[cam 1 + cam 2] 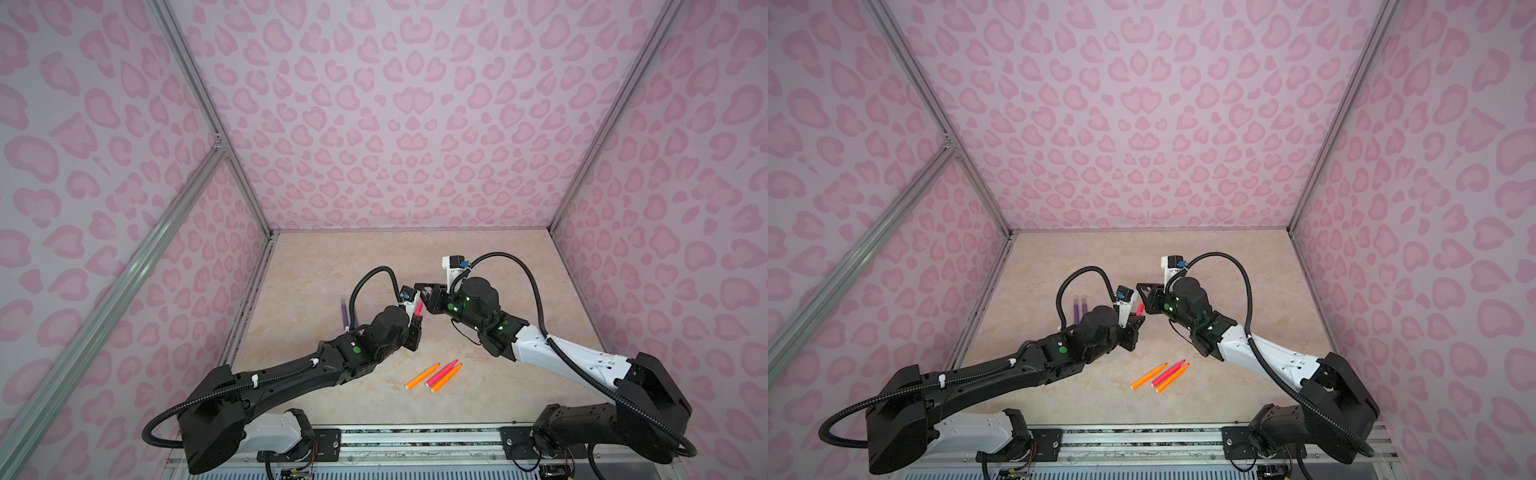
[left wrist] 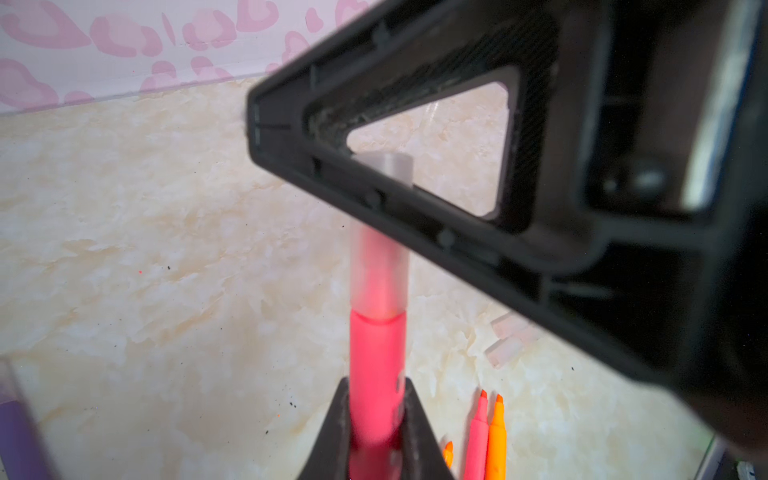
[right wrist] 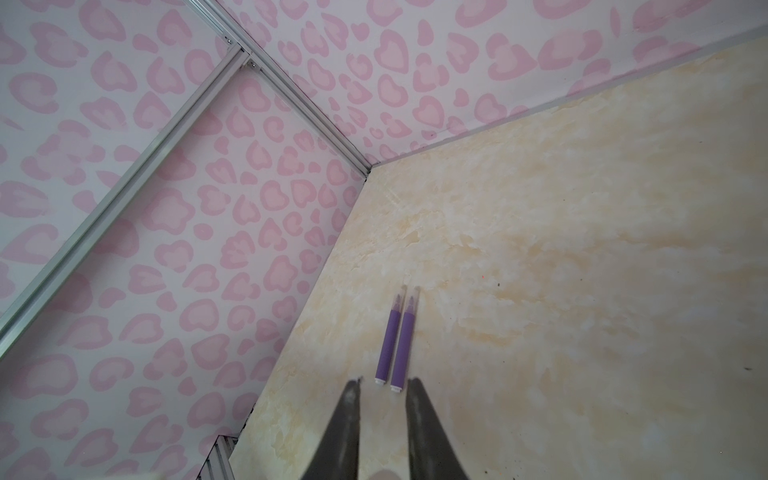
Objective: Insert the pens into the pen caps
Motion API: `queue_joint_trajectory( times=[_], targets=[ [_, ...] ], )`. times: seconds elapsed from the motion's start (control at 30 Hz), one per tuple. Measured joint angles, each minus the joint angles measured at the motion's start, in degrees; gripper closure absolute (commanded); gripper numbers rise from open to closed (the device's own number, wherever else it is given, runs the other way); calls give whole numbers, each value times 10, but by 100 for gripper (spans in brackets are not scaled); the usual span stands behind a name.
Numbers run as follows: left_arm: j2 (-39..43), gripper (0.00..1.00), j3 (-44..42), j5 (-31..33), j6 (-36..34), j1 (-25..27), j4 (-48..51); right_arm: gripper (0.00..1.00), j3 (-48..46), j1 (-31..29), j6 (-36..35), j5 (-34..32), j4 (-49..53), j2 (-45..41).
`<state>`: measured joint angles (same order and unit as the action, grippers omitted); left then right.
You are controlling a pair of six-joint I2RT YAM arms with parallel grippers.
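Near the centre of the table (image 1: 498,395) a pen (image 1: 419,308) is raised off the surface. Its lower end is between the jaws of the left gripper (image 2: 376,384), and its upper end is inside a cap (image 2: 378,270) that sits between the jaws of the right gripper (image 3: 384,380). Three uncapped pens (image 1: 1160,374) lie side by side at 6 o'clock of it. Two capped pens (image 3: 395,340) lie side by side at 9 o'clock. Just past the trio's tips lie what seem to be loose caps (image 2: 511,340).
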<state>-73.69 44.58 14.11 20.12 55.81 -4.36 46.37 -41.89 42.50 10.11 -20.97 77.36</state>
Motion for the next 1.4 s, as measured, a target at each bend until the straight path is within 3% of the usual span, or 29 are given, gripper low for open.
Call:
queue_joint_trajectory(
  times=[0.1, 0.33, 0.57, 0.9, 1.4],
  targets=[
    [2, 97, 0, -5, 4, -5, 0, 92, 0, -1, 1, 0, -5, 0],
    [23, 97, -11, -50, 13, -30, -1, 97, 10, -12, 0, 0, -16, 12],
    [32, 97, -14, -52, 17, -37, 2, 100, 19, -22, -2, -10, -16, 20],
    [70, 97, -31, -105, 16, -72, 24, 100, 26, -82, -6, -111, -19, 25],
    [128, 96, -51, -173, 11, -136, 83, 100, 44, -123, 15, -147, -62, 77]
  ],
)
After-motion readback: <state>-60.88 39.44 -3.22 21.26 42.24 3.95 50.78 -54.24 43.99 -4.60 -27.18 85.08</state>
